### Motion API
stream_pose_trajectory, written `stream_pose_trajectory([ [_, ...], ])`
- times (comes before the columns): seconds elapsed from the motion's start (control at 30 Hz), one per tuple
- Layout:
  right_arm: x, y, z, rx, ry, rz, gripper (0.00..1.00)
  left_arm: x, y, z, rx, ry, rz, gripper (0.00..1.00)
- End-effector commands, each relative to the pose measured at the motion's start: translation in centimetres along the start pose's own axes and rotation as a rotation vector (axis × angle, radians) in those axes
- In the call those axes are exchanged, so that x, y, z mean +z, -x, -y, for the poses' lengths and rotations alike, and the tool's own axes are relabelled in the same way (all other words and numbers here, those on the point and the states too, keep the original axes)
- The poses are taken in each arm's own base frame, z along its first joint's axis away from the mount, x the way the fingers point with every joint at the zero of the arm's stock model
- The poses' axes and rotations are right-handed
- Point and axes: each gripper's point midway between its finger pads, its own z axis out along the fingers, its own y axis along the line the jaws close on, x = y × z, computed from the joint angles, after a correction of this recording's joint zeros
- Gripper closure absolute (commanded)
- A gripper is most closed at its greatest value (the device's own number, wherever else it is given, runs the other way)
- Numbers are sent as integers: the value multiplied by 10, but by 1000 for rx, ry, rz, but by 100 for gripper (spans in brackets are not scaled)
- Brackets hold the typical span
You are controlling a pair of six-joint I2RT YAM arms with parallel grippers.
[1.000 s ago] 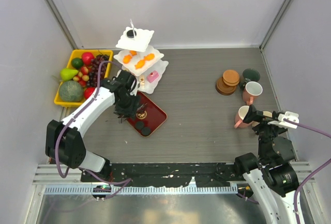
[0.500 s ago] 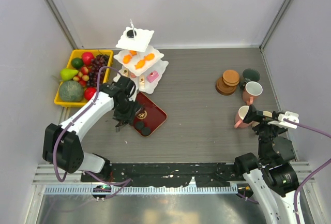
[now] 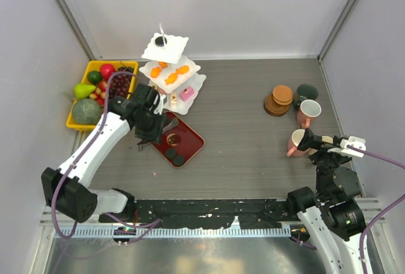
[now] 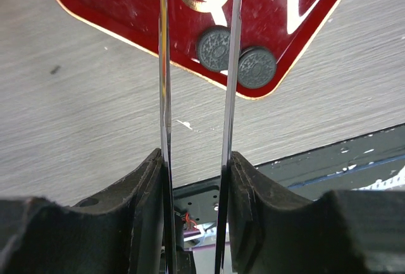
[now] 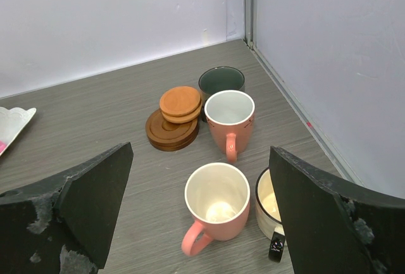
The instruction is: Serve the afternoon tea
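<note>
Left jaws clamping metal tongs over red tray, right jaws wide above mugs

This is a robot test cell in a lab, not a home or a café. Plain pale panels on metal posts box in a grey wood-grain table. Behind both grippers runs an aluminium rail, and purple cables trail off the arms. The wares are staged props. Mugs and coasters sit just ahead of the wide-apart right gripper. A yellow tray of fruit lies left of the left gripper, which is clamped on metal tongs.
</note>
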Motion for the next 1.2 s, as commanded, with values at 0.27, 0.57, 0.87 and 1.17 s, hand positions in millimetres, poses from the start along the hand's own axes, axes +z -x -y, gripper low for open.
stream_pose_trajectory([
  [0.27,0,11,0,25,-2,41,5,-138,74,4,77,17,381,61],
  [0.57,0,10,0,22,-5,40,5,-196,158,18,80,0,606,61],
  [0.87,1,9,0,18,-6,34,5,-182,235,12,72,92,728,61],
  [1.17,3,6,-1,10,-7,24,5,-156,269,1,102,184,749,61],
])
